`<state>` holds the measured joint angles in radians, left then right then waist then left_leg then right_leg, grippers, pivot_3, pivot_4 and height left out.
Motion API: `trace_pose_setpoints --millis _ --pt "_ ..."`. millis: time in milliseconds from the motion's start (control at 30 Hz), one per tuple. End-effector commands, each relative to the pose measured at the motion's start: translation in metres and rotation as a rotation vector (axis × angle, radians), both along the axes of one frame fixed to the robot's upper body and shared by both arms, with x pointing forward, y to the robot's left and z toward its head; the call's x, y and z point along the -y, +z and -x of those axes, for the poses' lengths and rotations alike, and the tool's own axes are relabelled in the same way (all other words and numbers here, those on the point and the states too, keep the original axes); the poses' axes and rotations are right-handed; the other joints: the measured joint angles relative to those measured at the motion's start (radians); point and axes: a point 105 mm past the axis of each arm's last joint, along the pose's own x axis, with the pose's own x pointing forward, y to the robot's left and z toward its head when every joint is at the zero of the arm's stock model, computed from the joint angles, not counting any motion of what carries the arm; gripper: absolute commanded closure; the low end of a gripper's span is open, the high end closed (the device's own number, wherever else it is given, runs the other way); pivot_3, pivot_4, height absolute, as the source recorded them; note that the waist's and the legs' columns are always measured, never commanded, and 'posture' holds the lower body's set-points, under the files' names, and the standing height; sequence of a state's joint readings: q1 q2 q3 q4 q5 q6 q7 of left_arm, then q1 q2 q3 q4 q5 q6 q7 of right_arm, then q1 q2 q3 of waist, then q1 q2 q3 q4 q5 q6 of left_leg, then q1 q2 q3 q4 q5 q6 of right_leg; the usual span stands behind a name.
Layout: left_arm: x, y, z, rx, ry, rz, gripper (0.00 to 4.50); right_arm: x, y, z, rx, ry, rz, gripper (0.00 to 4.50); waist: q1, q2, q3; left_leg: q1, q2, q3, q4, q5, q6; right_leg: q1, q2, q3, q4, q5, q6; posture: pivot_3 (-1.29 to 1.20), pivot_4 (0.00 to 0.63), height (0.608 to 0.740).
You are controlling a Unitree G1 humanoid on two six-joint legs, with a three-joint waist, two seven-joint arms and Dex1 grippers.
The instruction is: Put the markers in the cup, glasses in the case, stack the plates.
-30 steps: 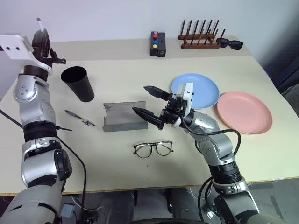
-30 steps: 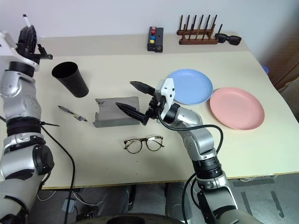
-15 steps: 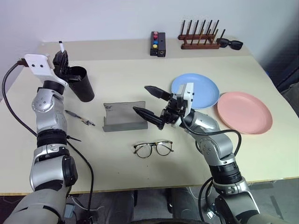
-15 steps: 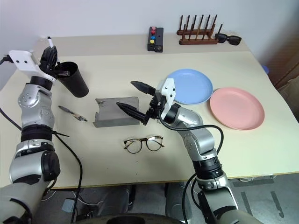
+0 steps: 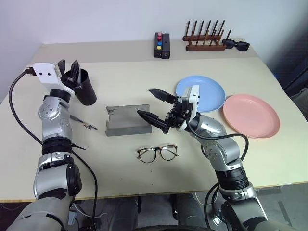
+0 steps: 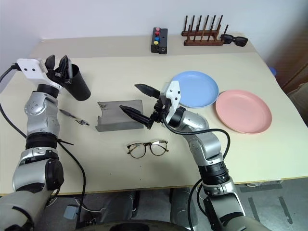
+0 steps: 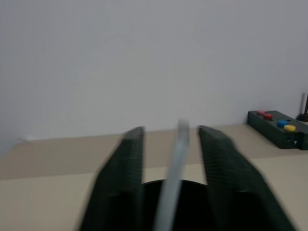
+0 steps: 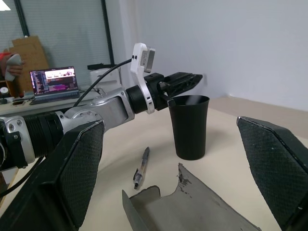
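From the head views, the left gripper point(image 5: 70, 73) sits right over the rim of the black cup point(image 5: 83, 88) with its fingers spread, while the right gripper point(image 5: 155, 106) hangs wide open above the open grey case point(image 5: 126, 121). The glasses point(image 5: 158, 153) lie near the case, a dark pen point(image 5: 82, 122) lies beside the cup, and the blue plate point(image 5: 204, 94) and pink plate point(image 5: 254, 115) sit side by side on the surface. In the left wrist view a blurred white marker point(image 7: 174, 173) stands loose between the parted fingers point(image 7: 122, 178) over the cup mouth, and the right wrist view shows the cup with the pen in front of it.

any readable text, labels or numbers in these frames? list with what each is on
None legible.
laptop screen: window content showing, too small to read.
button box: coloured buttons, no readable marking.
cup, case, marker on the table, plates: no print visible.
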<state>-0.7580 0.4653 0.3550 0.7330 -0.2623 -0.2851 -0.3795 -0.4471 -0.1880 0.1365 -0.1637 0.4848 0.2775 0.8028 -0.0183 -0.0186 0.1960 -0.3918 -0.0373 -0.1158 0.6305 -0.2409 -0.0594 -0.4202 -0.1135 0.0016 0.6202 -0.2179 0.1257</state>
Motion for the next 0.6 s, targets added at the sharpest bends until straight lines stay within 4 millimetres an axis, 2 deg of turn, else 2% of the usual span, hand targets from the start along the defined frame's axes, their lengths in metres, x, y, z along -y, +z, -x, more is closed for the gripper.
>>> trace_pose_setpoints --millis 33,200,300,400,500,567,600 --pt "0.000 0.017 0.004 0.057 0.001 -0.004 1.90 -0.002 0.013 0.006 0.054 0.018 -0.022 0.00 0.000 0.000 0.000 0.000 0.000 0.000 0.000 0.000 0.000 0.000 0.000 0.000 0.000 0.000 0.000 0.00 0.150 0.734" --pt "0.004 0.025 0.006 0.089 -0.024 0.015 1.90 -0.002 0.013 0.005 0.056 0.017 -0.021 0.00 0.000 0.000 0.000 0.000 0.000 0.000 0.000 0.000 0.000 0.000 0.000 0.000 0.000 0.000 0.000 0.00 0.150 0.734" --pt "0.010 0.045 0.014 0.140 -0.094 -0.005 1.90 -0.002 0.014 0.005 0.058 0.014 -0.019 0.00 0.000 0.000 0.000 0.000 0.000 0.000 0.000 0.000 0.000 0.000 0.000 0.000 0.000 0.000 0.000 0.00 0.150 0.734" --pt "0.023 0.062 0.028 0.138 -0.248 -0.145 1.90 0.000 0.014 0.004 0.059 0.007 -0.016 0.00 -0.007 0.000 0.000 0.000 0.000 0.000 0.000 0.000 0.000 0.000 0.000 0.000 0.000 0.000 0.000 0.00 0.150 0.734" --pt "0.028 0.058 0.049 0.021 -0.395 -0.399 1.00 0.001 0.013 0.004 0.058 0.001 -0.012 0.00 -0.026 0.000 0.000 0.000 0.000 0.000 -0.001 0.000 0.000 -0.001 0.000 0.000 0.001 0.000 0.000 0.00 0.150 0.734" --pt "0.025 0.051 0.061 -0.080 -0.457 -0.517 0.02 0.002 0.012 0.003 0.056 -0.001 -0.010 0.00 -0.029 0.001 0.000 0.000 0.000 0.000 -0.002 0.000 0.000 -0.002 0.000 0.001 0.001 0.000 0.000 0.00 0.150 0.734" --pt "0.024 0.044 0.068 -0.147 -0.505 -0.554 0.02 0.002 0.012 0.003 0.054 -0.001 -0.010 0.00 -0.030 0.001 0.000 0.000 0.000 0.000 -0.002 0.000 0.000 -0.002 0.000 0.001 0.002 0.000 0.000 0.00 0.150 0.734"
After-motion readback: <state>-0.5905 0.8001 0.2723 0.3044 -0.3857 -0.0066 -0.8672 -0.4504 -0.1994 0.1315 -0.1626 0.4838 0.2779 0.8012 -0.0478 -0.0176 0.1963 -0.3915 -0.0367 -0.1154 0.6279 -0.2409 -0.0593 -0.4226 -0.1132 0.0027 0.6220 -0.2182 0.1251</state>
